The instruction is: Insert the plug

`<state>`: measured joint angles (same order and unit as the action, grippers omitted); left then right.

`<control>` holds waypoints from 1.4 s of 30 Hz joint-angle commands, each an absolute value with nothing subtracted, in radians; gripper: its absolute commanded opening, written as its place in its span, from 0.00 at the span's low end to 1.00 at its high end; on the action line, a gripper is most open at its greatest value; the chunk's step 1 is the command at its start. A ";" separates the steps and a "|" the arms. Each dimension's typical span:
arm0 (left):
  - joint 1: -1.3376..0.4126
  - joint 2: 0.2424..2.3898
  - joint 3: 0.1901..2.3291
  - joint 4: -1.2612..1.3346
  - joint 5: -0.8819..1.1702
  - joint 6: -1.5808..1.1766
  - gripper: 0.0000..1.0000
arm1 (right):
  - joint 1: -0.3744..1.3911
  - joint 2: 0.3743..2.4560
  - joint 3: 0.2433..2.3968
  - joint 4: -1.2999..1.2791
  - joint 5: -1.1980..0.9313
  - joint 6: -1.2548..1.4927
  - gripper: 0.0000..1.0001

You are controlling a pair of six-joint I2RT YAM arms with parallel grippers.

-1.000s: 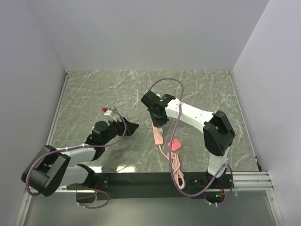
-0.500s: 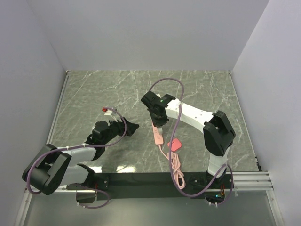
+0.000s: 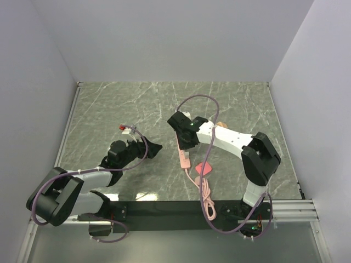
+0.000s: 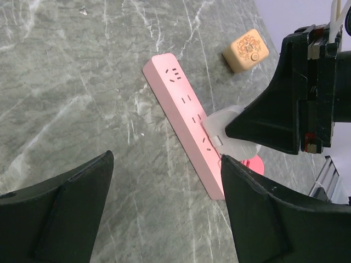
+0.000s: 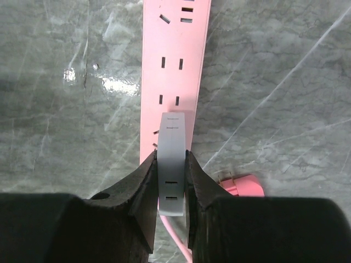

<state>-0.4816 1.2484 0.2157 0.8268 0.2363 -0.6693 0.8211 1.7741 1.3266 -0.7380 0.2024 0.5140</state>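
Table (image 3: 109, 104) green-grey marbled; power strip (image 4: 178, 101) pale pink; plug (image 3: 204, 168) coral; adapter (image 5: 173, 164) pale grey.

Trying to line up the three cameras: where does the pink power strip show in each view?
Top external: power strip at centre, lying near to far.
Left wrist: strip runs diagonally, upper middle to lower right.
Right wrist: strip at top centre, running down to the white block clamped in the right gripper.
Shared landmark: the coral-pink plug beside the strip's cord end.
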 commanded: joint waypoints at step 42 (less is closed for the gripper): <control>-0.471 1.121 0.203 0.788 0.204 -0.663 0.87 | 0.867 1.523 1.356 -0.768 0.331 0.462 0.92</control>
